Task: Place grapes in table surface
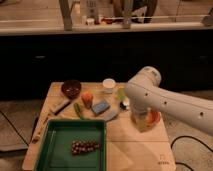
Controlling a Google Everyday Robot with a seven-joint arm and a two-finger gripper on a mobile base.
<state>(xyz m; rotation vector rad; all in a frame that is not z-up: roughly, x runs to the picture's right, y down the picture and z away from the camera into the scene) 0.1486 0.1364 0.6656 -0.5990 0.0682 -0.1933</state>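
Note:
The grapes, a small dark reddish-purple bunch, lie in the green tray at the front left of the table surface, a light tan wooden top. My gripper hangs at the end of the white arm, pointing down over the left side of an orange bowl on the right of the table. It is well to the right of the grapes and open, with nothing in it. The arm's bulky elbow hides part of the bowl.
At the back of the table stand a dark brown bowl and a white cup. An orange item, a green item and a blue block lie mid-table. A dark counter rises behind.

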